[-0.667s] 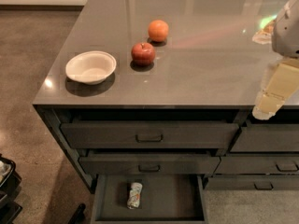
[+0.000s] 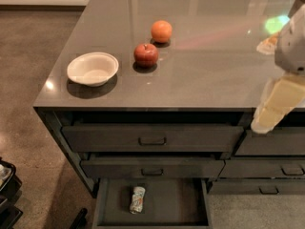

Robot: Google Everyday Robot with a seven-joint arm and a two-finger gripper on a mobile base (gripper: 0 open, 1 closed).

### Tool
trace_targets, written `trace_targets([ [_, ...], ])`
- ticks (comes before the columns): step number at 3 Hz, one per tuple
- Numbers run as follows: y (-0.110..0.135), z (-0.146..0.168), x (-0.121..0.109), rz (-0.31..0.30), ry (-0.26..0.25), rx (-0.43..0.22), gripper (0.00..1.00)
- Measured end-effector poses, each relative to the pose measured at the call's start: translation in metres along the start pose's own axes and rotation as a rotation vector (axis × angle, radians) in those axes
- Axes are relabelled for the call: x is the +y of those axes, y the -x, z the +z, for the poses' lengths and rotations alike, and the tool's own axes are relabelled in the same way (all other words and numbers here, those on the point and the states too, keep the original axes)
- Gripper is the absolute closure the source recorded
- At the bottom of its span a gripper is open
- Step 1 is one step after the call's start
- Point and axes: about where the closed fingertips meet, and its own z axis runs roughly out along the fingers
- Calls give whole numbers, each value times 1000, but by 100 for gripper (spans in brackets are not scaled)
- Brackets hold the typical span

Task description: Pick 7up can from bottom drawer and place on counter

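Observation:
The 7up can (image 2: 137, 199) lies on its side in the open bottom drawer (image 2: 176, 204), left of the drawer's middle. It is whitish with green and red marks. The glossy dark grey counter (image 2: 205, 75) is above the three stacked drawers. My gripper (image 2: 274, 109), cream-coloured under a white arm, hangs at the right, over the counter's front edge and beside the top drawer. It is well above and to the right of the can and holds nothing that I can see.
On the counter stand a white bowl (image 2: 92, 68) at the left, a red apple (image 2: 146, 55) and an orange (image 2: 161, 31). Two handled drawers (image 2: 152, 138) above the open one are shut. More drawers (image 2: 271, 166) are at the right. Dark gear (image 2: 7, 194) sits on the floor at the left.
My gripper has come down a little and slightly left along the counter's front edge. The can, the drawer and the things on the counter have not moved.

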Motion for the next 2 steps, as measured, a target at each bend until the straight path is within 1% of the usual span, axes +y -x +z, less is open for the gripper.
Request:
trace_targets([
  [1,22,8,53,117,-30,-117,0],
  [2,59,42,108,215,-3,-236,0],
])
